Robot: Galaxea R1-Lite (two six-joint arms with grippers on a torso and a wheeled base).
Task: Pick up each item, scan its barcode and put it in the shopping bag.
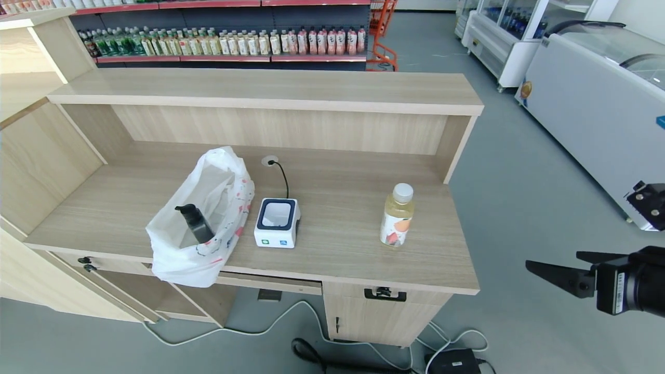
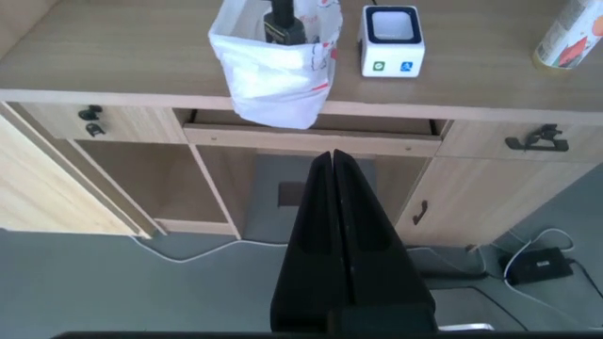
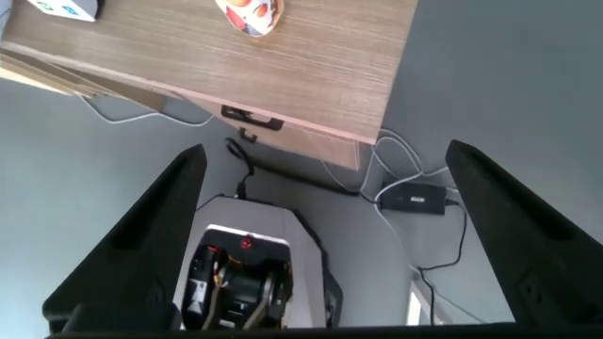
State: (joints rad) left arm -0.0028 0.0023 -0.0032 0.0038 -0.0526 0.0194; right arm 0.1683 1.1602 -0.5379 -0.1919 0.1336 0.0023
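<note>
Right tool: fingers apart, holding nothing, off the worktop's right end. Left tool: fingers together, empty, in front of the worktop. The bottle stands upright right of the scanner. The shopping bag, left of the scanner, contains a dark pump bottle.

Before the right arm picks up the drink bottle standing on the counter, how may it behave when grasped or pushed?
The bottle stands upright, tall and narrow, so a push near its top would probably tip it. It looks nearly full, so it is likely rather heavy for its size. Its round body may roll if it falls.
</note>
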